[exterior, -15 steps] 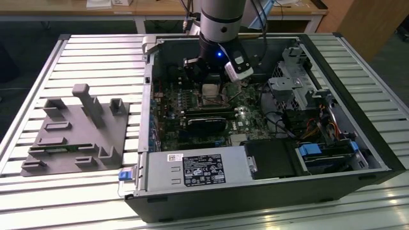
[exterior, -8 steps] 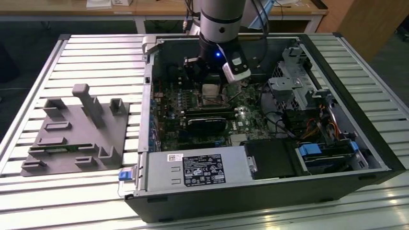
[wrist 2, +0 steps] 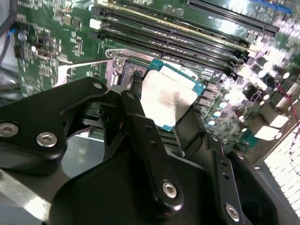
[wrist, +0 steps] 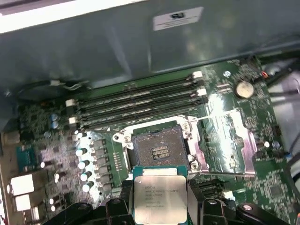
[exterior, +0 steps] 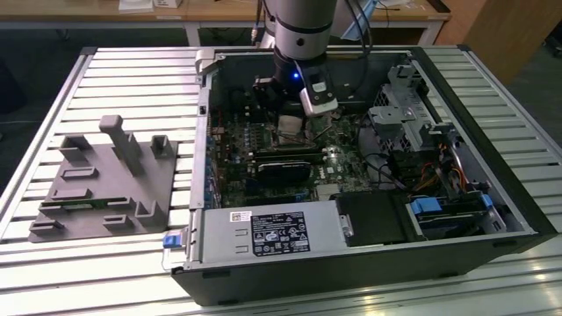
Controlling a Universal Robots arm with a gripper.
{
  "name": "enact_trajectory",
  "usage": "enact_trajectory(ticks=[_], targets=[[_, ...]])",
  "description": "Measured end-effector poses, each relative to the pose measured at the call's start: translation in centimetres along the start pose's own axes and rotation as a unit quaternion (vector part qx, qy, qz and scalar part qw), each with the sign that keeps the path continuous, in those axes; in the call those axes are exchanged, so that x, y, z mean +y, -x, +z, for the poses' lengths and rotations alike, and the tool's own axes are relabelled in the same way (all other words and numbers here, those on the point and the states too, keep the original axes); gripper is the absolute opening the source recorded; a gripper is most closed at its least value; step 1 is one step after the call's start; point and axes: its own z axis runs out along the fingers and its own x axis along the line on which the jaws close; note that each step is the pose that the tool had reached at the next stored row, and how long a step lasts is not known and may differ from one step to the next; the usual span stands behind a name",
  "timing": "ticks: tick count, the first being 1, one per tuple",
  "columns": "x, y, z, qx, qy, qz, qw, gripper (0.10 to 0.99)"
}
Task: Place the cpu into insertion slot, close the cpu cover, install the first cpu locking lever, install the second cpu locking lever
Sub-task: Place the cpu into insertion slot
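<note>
Black open-sided computer case (exterior: 369, 273), lying on a slatted aluminium table (exterior: 131, 72). It contains a green motherboard (exterior: 233, 178), a long black rectangular card (exterior: 285, 168) and a grey labelled power supply box (exterior: 263, 234). Beside the case, on the exterior view's left, stands a grey moulded fixture block (exterior: 105, 184). The robot's black gripper (exterior: 299, 125) reaches down into the case over the board. The small flat square cpu with a silvery-grey metal top (wrist: 159, 199) is clamped between the two black fingers (wrist: 194, 201), held just beside the insertion slot, not seated. The first wrist view shows the following:
- The insertion slot (wrist: 159, 150), a square black socket recess with a silver rim, is bare.
- The cpu cover (wrist: 204, 157), a thin silver frame plate, is folded open alongside it.
- The long narrow memory slots (wrist: 140, 101) lie beyond.

The second wrist view shows the gripper's linkage and the cpu (wrist 2: 168, 98) from the opposite side, with the finger pads (wrist 2: 137, 84) pressed to its edges.
</note>
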Motion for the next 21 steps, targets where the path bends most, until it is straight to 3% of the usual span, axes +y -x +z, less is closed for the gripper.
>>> enact_trajectory(ticks=[6, 11, 16, 21], targets=[[-0.01, 0.0, 0.15, -0.0049, 0.0011, 0.054, 0.9985, 0.541], [-0.03, 0.01, 0.28, -0.0089, 0.002, 0.099, 0.995, 0.541], [-0.04, 0.01, 0.41, -0.013, 0.0028, 0.144, 0.9894, 0.541], [-0.05, 0.01, 0.54, -0.017, 0.0036, 0.189, 0.9818, 0.541]])
